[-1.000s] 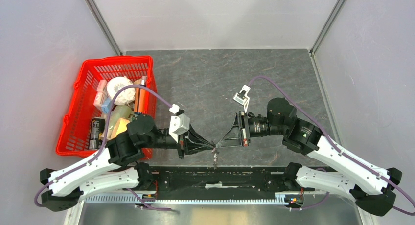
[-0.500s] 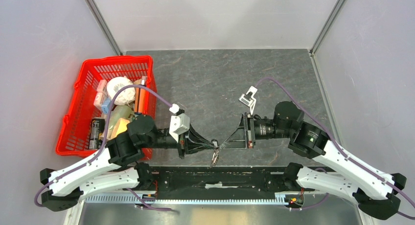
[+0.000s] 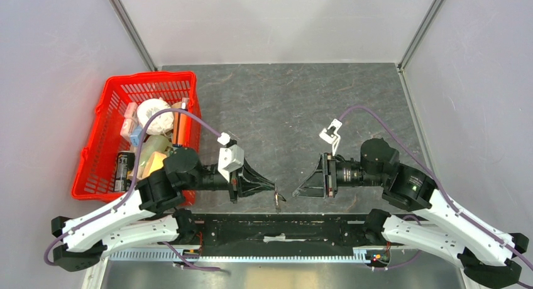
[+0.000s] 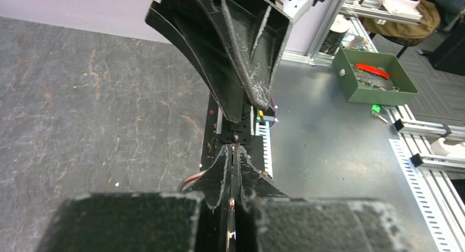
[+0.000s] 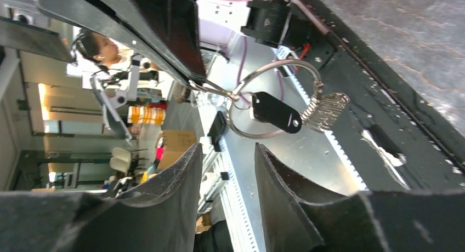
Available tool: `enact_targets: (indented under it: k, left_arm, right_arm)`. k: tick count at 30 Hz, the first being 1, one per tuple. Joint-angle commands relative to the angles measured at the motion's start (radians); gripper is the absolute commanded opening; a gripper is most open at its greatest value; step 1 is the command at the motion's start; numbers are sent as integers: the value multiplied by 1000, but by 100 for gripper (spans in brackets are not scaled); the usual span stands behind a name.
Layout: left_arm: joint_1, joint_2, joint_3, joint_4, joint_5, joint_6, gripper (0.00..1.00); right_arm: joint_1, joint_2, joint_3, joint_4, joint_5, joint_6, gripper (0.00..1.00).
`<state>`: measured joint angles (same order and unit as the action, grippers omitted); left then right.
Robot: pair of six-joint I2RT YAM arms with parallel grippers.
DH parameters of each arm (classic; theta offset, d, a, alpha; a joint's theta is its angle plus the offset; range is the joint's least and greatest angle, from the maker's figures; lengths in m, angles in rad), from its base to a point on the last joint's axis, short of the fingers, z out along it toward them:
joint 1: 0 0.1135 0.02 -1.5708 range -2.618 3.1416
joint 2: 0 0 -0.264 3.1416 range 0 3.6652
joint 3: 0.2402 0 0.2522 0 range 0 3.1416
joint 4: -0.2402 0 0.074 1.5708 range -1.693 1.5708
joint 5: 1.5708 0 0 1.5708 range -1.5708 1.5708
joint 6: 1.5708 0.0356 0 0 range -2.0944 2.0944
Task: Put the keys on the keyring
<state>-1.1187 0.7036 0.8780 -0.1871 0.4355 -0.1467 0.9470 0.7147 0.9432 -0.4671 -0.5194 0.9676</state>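
Left gripper (image 3: 274, 188) clamped on keyring (image 5: 257, 136), keys (image 5: 323, 108) hanging from it, right gripper (image 5: 228, 149) fingers apart, near

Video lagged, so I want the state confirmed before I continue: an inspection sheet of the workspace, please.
Surface: dark grey mottled table.
Job's things: keyring hangs from the left gripper; black-headed key and bunch of silvery keys appear threaded on it.
Clutter: red basket of assorted items, far left.
Grippers: left gripper shut on the keyring; right gripper open, apart from it.
Cables: purple cables loop over both arms; no snag seen.
Surroundings: pale walls; a person in the background of the right wrist view.
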Motion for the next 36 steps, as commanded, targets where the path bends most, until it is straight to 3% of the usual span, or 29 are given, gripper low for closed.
enact_targets:
  k: [1,14,22,27,36]
  left_arm:
    - [-1,17,62,4,-59,38,2]
    - [-2,99,93,-23,-191,44,2]
    - [-2,160,145,-48,-275,32,2]
    - [-1,205,188,-77,-355,18,2]
    - [-2,283,273,-142,-493,23,2]
  right_arm:
    - [3,-23,44,-90,79,-78,52]
    - [3,-36,134,-384,485,-214,66]
    - [2,-56,139,-401,695,-241,96]
    - [3,-54,141,-429,855,-273,97]
    - [3,92,184,-436,942,-359,97]
